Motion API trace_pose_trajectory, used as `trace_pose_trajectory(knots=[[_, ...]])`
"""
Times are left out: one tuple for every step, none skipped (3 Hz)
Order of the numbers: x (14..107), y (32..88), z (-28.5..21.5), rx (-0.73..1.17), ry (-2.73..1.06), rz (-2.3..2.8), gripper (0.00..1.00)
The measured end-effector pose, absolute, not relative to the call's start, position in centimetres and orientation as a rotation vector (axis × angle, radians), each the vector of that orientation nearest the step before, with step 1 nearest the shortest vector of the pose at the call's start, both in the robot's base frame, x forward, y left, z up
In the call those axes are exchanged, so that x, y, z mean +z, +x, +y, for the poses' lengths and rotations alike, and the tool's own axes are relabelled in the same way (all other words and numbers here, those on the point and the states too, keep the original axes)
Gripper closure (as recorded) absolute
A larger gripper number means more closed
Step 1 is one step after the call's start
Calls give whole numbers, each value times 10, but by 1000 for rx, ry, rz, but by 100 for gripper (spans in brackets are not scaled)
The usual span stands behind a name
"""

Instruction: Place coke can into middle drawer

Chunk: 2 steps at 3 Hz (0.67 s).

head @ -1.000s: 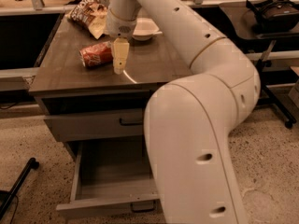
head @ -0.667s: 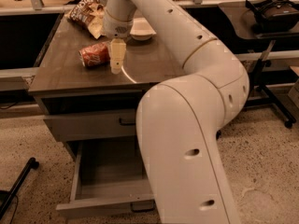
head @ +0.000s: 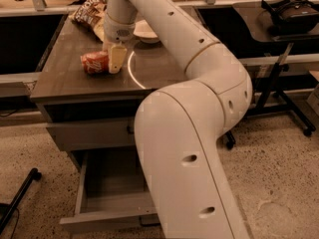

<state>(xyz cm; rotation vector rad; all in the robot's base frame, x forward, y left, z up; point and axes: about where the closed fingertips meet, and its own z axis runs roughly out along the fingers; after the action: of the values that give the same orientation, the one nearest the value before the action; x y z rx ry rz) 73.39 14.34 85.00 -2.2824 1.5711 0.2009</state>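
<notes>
The coke can [head: 93,62] is red-orange and lies on its side on the dark wooden top of the cabinet [head: 65,81], towards the left. My gripper [head: 115,59] hangs from the long white arm and comes down right at the can's right end, against it or nearly so. The middle drawer [head: 107,185] is pulled out below the cabinet front; its grey box is empty, and my arm hides its right part.
A brown-and-yellow snack bag [head: 91,15] lies at the back of the top and a white bowl [head: 144,32] behind my gripper. A shut drawer front [head: 89,133] sits above the open one. A black stand [head: 279,83] is on the right, a black leg [head: 17,198] at lower left.
My gripper has moved left, from a gap beside the can to right against its right end. The can has stayed on its side.
</notes>
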Motion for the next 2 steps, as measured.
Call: trace_pose_trajectory(knots=[[845, 732, 157, 184, -2312, 1571, 63], [843, 728, 168, 193, -2319, 1573, 87]])
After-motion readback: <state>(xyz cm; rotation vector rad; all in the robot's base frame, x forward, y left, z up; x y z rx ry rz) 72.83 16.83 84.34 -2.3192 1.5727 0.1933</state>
